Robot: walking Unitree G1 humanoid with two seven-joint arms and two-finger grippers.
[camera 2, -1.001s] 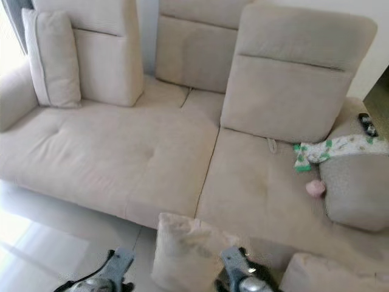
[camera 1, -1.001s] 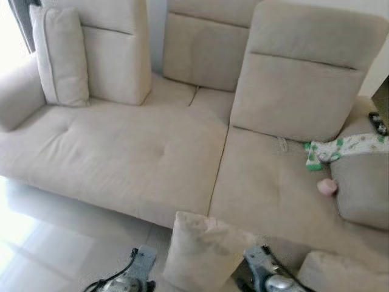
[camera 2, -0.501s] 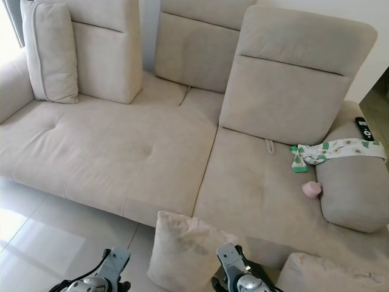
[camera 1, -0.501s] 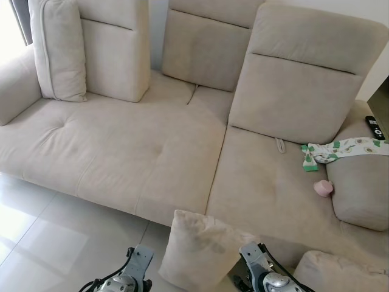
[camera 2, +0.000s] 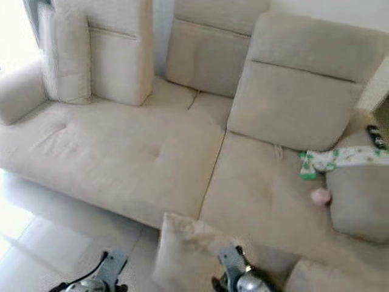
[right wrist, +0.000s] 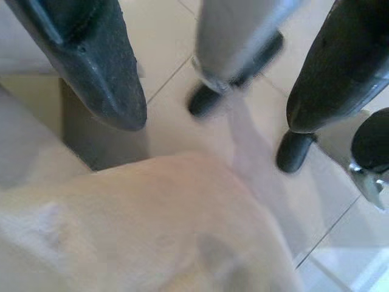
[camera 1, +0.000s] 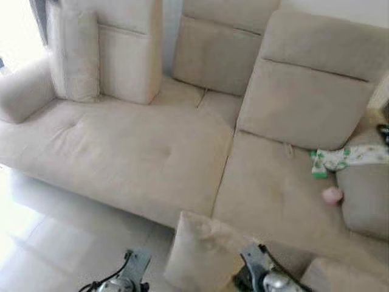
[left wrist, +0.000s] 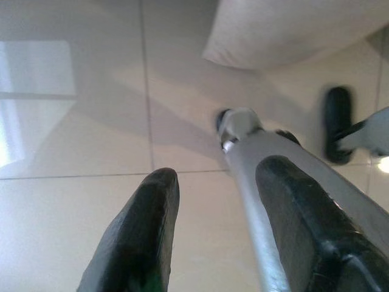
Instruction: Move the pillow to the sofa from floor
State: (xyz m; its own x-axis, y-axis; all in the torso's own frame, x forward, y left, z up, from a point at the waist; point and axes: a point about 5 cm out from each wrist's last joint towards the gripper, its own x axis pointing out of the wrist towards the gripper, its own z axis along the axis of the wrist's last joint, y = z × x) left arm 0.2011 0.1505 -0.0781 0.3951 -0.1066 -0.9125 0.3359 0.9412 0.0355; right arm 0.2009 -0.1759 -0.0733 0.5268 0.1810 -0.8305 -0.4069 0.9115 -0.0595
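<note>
1. The pillow (camera 1: 203, 252) is beige, soft and creased, standing upright on the floor (camera 1: 55, 237) against the front edge of the sofa (camera 1: 140, 152).
2. The left end effector (left wrist: 213, 213) hangs over the tiles, fingers apart, gripping nothing.
3. The right end effector (right wrist: 213, 79) hangs just above the pillow, fingers spread, empty.

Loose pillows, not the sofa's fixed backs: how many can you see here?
3: one pillow standing on the floor before the sofa, one upright pillow at the sofa's left end, and another cushion cut off at the picture's lower right. More may be out of frame.
</note>
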